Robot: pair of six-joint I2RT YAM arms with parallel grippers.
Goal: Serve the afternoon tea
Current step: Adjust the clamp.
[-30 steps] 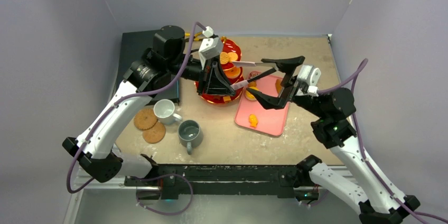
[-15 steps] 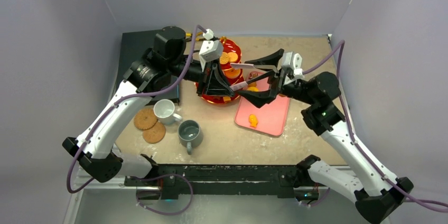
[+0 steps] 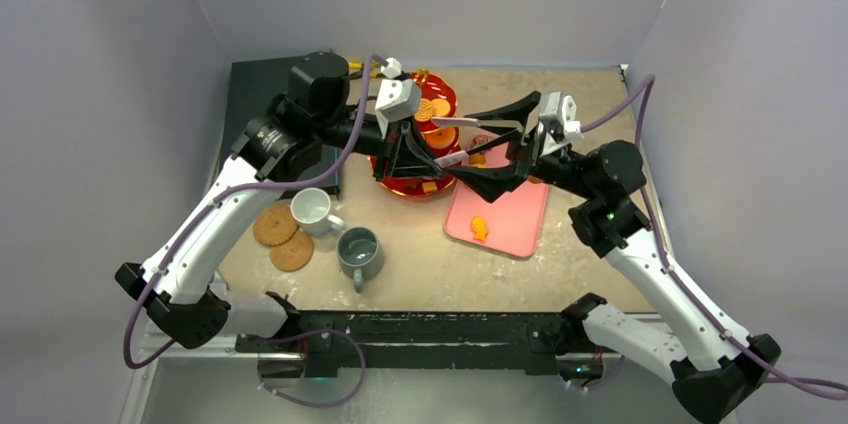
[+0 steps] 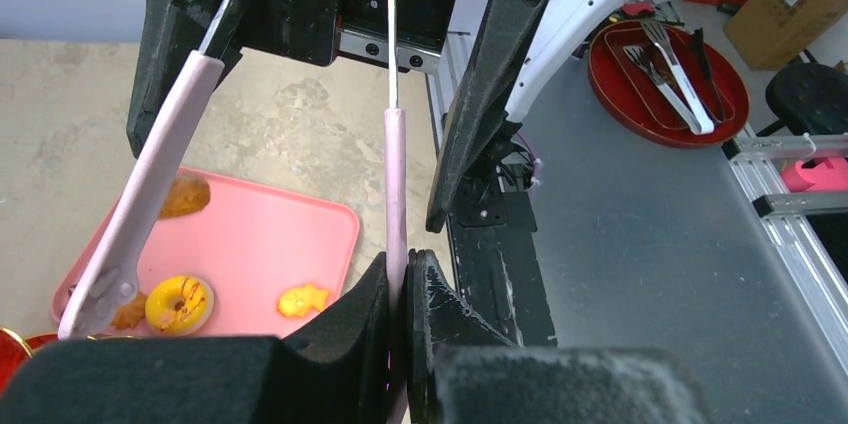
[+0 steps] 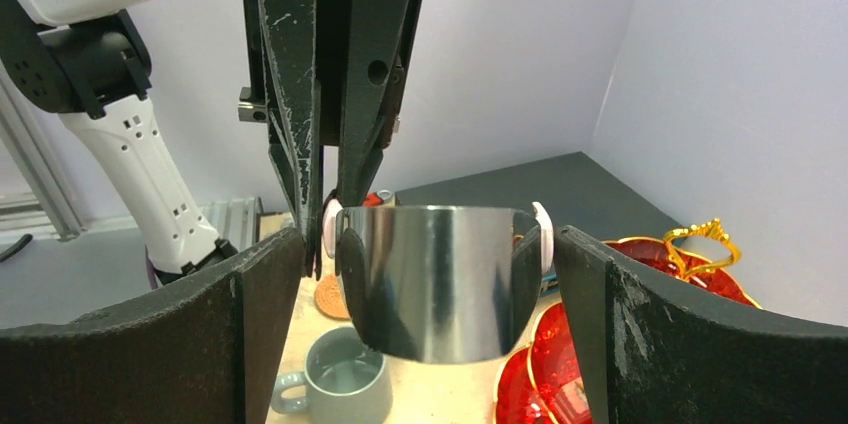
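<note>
Pastries: doughnut (image 4: 180, 304) and fish biscuit (image 4: 304, 299) sit on the pink tray (image 4: 270, 244), at 4 o'clock from the red stand (image 3: 400, 186). Step looks like a tongs (image 4: 397, 194) handoff. My left gripper (image 4: 405, 269) is clamped on one pink leg. My right gripper (image 5: 428, 244) is wide, straddling the steel bend, apparently not touching yet. Plan: centre the bend between the right fingers, close gently so the legs keep their spring, confirm hold, then release left. Risk: the tongs twist if left lets go early. Versus 1 s ago: right gripper has shifted slightly toward 9 o'clock, already at the tongs then; left has barely moved.
</note>
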